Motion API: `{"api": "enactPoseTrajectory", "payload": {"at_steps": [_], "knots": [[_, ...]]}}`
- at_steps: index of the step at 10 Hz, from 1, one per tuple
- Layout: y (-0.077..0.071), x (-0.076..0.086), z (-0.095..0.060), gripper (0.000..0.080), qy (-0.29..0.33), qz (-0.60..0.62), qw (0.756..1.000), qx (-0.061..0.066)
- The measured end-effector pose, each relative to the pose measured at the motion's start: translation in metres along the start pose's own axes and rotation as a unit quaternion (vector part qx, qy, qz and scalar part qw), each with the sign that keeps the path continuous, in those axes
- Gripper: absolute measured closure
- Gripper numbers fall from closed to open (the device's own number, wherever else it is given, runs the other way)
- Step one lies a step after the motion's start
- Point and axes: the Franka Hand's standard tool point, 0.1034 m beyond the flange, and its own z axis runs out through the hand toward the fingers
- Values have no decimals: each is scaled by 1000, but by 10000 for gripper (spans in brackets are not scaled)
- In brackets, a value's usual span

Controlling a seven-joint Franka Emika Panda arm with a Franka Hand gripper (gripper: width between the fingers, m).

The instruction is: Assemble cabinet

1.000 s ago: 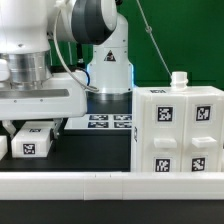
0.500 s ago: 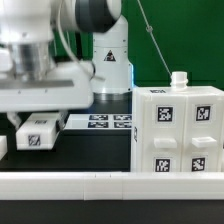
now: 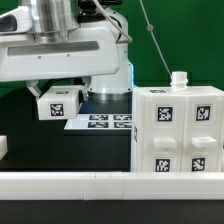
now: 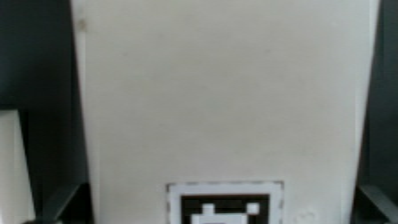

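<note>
one arm only worked in this scene. in the exterior view the gripper (image 3: 58, 93) was clenched on a white part (image 3: 58, 104), which hung clear of the dark table (image 3: 70, 150) with its tag facing the camera, near the marker board (image 3: 108, 122). the cabinet (image 3: 180, 130) stood upright on the table at the exterior view's right, with a small white knob (image 3: 179, 79) on its top. it was well apart from the gripper and touched nothing that the gripper carried. so the cabinet lay to the exterior view's right of the held part, and its top was about level with that part. i judge that the coming move would need a sideways travel toward that side, perhaps with more height to pass the knob. in the wrist view the white part (image 4: 222, 100) filled nearly all the picture, a long flat face with a tag (image 4: 222, 205) at one end. how this long axis sat against the cabinet i could not tell, because the cabinet was not visible there.
</note>
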Motion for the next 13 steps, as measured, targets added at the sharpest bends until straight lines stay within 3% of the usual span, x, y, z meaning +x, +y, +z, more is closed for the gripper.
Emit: {"api": "enactPoseTrajectory", "payload": {"at_steps": [2, 3, 4, 6, 7, 11, 12, 13], "knots": [[-3, 3, -3, 248, 0, -4, 1000, -5], [-15, 14, -19, 248, 8, -18, 1000, -16], [-36, 26, -44, 248, 4, -23, 1000, -19], [-69, 51, -81, 248, -6, -18, 1000, -16], [-84, 63, -91, 248, -2, -15, 1000, -15], [-87, 61, -87, 248, -4, -14, 1000, -16], [-100, 65, -91, 248, -1, -15, 1000, -26], [-122, 74, -100, 248, 9, -14, 999, -31]]}}
